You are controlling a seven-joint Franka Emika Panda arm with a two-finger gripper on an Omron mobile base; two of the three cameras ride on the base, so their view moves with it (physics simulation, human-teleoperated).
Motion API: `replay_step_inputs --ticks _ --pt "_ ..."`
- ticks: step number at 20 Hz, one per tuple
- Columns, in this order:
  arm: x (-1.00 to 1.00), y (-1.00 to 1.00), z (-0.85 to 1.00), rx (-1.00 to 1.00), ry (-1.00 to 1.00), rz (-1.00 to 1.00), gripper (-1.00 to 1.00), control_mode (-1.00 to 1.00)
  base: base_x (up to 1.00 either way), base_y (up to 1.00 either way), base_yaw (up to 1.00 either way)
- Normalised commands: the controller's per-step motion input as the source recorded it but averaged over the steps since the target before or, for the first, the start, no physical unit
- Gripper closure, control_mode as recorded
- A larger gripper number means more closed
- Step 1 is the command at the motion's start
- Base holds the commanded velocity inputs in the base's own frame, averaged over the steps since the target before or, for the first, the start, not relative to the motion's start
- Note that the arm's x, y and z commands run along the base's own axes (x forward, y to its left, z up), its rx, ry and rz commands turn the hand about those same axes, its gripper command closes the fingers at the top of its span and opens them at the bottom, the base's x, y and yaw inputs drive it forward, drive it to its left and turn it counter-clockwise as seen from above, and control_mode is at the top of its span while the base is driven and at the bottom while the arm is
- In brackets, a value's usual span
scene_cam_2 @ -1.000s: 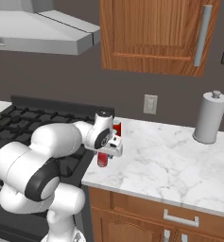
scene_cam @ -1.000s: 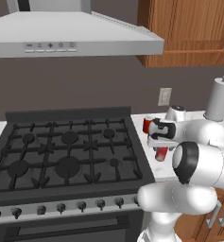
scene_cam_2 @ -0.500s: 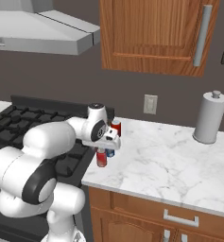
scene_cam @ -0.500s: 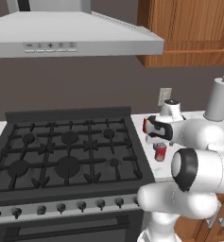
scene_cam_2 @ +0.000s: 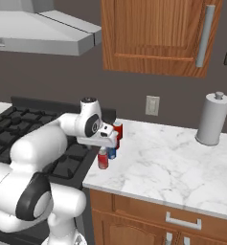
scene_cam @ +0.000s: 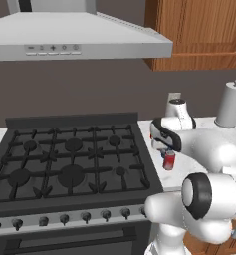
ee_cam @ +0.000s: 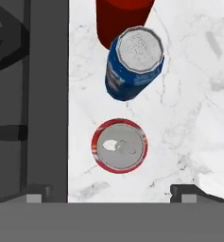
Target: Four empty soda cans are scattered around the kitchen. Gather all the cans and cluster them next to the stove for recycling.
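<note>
Directly beneath the end effector, jaws wide and empty, a red soda can stands upright on the bench beside the stove. A blue can stands just beyond, apparently apart; its axis is vertical too.

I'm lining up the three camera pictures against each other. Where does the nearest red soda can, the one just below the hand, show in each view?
Left base view: red soda can right of centre, on the marble beside the stove, in full view.
Right base view: it stands left of centre at the counter's front edge.
Hand view: seen from above, centre, silvery top up.
Shared landmark: the blue can just behind it.
</note>
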Motion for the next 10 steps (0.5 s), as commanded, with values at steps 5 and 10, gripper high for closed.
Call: replay_step_inputs --ticks 5,10 --pt "-0.65 0.13 0.42 -0.06 0.00 -0.01 -1.00 -1.00 0.00 0.00 0.00" --pt "-0.89 0.22 0.30 -0.07 -0.05 0.00 -1.00 -1.00 0.00 0.00 0.00"
